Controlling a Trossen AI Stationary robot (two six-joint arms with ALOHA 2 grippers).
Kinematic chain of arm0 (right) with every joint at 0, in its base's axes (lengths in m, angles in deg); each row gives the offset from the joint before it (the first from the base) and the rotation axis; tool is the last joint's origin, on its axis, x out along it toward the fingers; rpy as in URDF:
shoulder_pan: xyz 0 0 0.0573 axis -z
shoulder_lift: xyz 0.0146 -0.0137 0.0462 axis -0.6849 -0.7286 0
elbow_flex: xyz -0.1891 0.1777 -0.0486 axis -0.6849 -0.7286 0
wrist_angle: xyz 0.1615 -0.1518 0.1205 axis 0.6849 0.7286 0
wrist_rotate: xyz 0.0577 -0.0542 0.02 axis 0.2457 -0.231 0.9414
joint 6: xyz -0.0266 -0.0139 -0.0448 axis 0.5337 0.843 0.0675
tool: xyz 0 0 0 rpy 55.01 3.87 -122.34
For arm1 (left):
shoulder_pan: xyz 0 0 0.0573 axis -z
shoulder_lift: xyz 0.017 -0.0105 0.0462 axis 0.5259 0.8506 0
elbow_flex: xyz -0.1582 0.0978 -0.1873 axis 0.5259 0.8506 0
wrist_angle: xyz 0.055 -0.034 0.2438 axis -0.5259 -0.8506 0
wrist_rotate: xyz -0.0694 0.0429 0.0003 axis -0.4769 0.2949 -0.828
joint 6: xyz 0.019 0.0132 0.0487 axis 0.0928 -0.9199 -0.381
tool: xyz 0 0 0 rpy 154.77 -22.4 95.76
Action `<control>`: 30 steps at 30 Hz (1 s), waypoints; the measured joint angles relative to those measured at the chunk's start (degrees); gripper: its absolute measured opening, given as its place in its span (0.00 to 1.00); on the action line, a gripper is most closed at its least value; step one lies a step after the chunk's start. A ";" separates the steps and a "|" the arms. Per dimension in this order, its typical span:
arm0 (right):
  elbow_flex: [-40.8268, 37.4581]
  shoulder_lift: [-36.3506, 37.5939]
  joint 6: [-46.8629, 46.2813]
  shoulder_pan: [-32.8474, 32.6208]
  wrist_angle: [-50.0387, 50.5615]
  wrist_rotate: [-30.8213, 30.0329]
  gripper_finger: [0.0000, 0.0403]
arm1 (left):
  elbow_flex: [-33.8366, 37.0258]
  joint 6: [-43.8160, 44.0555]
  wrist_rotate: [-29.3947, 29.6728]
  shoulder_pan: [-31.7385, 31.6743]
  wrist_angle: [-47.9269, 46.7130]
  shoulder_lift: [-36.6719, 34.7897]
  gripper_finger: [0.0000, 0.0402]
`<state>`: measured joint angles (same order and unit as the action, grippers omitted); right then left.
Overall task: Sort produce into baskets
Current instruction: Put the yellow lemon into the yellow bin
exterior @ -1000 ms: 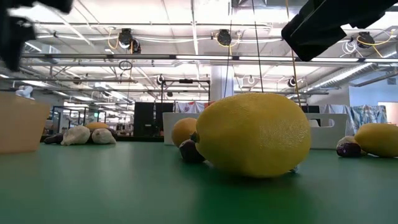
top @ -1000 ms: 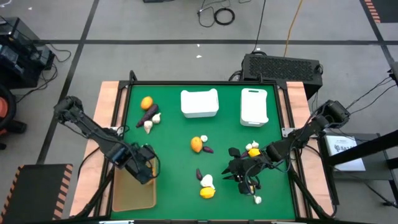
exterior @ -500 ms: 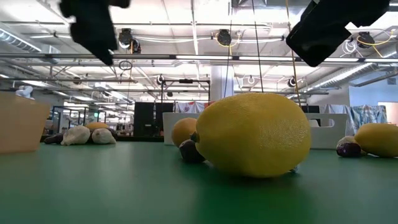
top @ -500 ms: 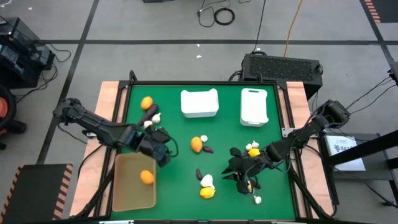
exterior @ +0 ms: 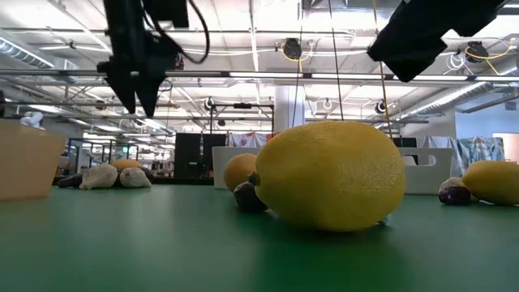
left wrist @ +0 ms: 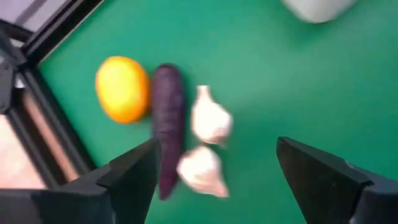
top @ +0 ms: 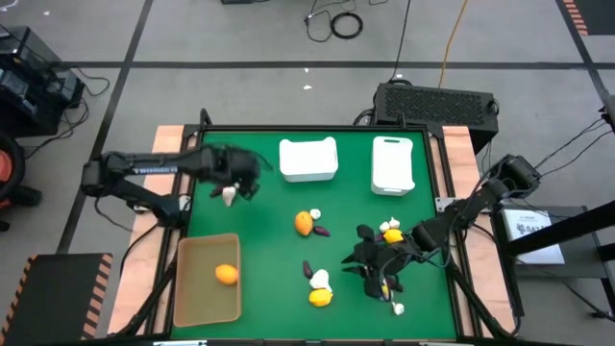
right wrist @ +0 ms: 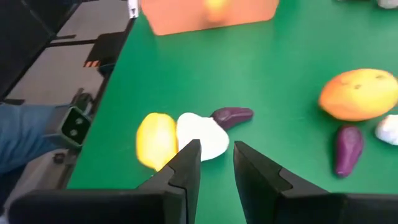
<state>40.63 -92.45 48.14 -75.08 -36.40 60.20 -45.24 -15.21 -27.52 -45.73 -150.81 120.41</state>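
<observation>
My left gripper (top: 240,180) (left wrist: 217,180) hangs open above a far-left cluster: an orange fruit (left wrist: 122,88), a purple eggplant (left wrist: 168,127) and two garlic bulbs (left wrist: 210,119) (left wrist: 202,171), all lying on the green mat. It touches none of them. The tan tray (top: 205,288) at the near left holds one orange fruit (top: 226,274). My right gripper (top: 380,267) (right wrist: 216,163) hovers at the near right with a narrow gap between its fingers and nothing in it. A lemon (right wrist: 155,140), a garlic bulb (right wrist: 199,138) and an eggplant (right wrist: 233,115) lie ahead of it.
Two white bins (top: 307,159) (top: 392,163) stand at the far edge. An orange fruit (top: 304,223) with garlic and eggplant lies mid-table. A lemon (top: 392,234) and a garlic bulb (top: 398,308) lie by the right arm. Bare mat stretches between tray and middle pile.
My left gripper has swung from above the tan tray toward the table's far edge, turning as it went, and now hangs over the far-left cluster, still open. The orange fruit that it covered lies in the tray.
</observation>
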 joint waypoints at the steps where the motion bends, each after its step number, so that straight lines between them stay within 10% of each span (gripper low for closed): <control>1: 0.00 -0.02 0.11 0.03 0.05 -0.11 0.21 | 0.00 -2.91 -0.76 -3.56 0.12 0.00 0.81; 12: 0.00 -0.04 0.25 -0.91 1.00 0.26 0.21 | 1.94 -17.73 -12.62 -33.45 9.97 0.37 0.81; 30: 0.00 -0.09 -0.12 -2.38 1.58 0.34 0.21 | 3.98 -23.92 -13.75 -38.42 13.05 11.57 0.81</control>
<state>40.63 -92.54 48.02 -77.47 -34.82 60.54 -41.27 -39.13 -41.28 -84.15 -137.76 131.97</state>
